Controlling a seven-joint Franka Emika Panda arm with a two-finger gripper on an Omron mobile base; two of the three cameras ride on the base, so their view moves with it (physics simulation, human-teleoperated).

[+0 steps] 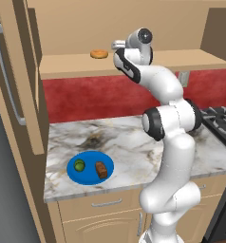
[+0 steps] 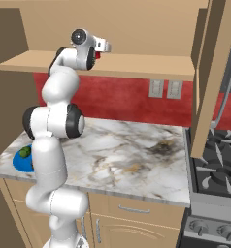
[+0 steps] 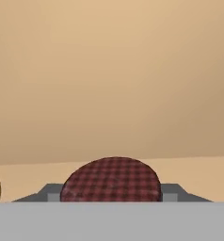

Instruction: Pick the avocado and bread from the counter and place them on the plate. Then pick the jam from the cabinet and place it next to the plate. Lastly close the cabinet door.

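In the left base view, the cabinet door (image 1: 13, 76) stands open at the left edge. At lower left, the plate (image 1: 90, 167) lies on the counter (image 1: 134, 142) and carries the avocado (image 1: 80, 165) on its left and the bread (image 1: 101, 169) on its right. At upper center, an orange-tan pastry (image 1: 99, 54) rests on the cabinet (image 1: 86, 28) shelf, left of the hand (image 1: 117, 45). In the hand view, the jam (image 3: 111, 180) sits at bottom center between the two fingers (image 3: 49, 193), one on each side of the jar. Whether the fingers press the jar cannot be told.
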